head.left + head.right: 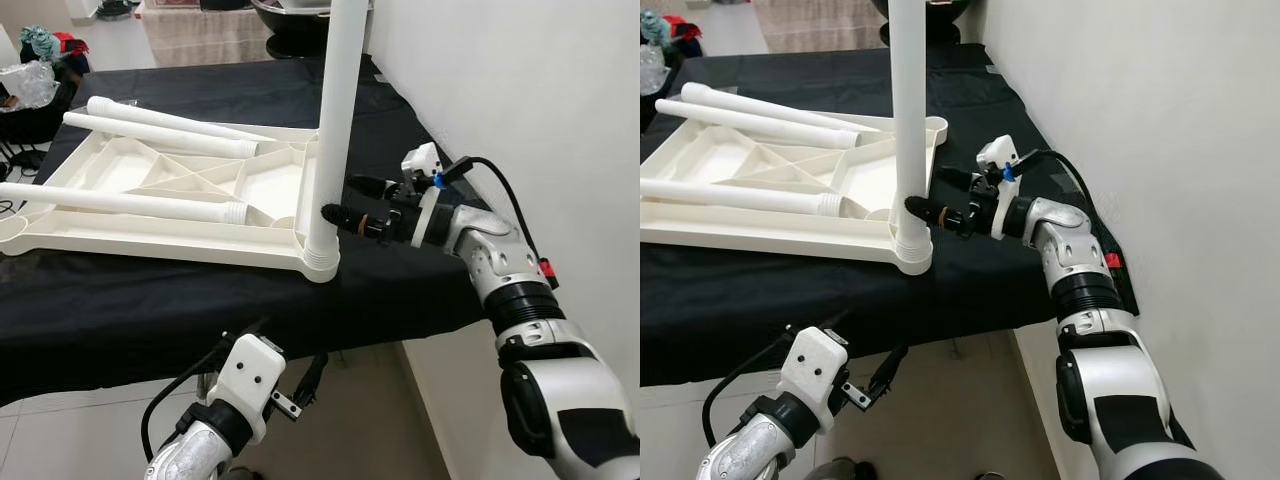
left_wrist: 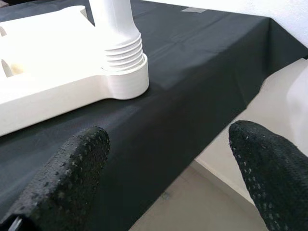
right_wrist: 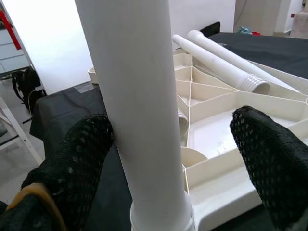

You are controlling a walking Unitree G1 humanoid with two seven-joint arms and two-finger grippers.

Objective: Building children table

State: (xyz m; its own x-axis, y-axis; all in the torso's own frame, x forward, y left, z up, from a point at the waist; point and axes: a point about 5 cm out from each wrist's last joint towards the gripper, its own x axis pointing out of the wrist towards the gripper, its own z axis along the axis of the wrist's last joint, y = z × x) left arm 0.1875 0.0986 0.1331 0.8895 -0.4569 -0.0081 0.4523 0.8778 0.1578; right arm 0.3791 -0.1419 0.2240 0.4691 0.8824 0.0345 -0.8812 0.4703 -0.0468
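One upright leg [image 1: 335, 120] stands between the right gripper [image 1: 345, 200]'s wide-spread fingers — touching one; left gripper [image 2: 168, 163] hangs open.

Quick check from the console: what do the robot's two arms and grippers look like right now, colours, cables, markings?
Both arms are silver metal with black joint bands and black cables. The right arm shows a small red tab, and its white wrist block carries a blue mark. The right gripper and left gripper have black, dimple-textured fingers; an orange patch shows near one right finger's base. The left arm ends in a white camera block.
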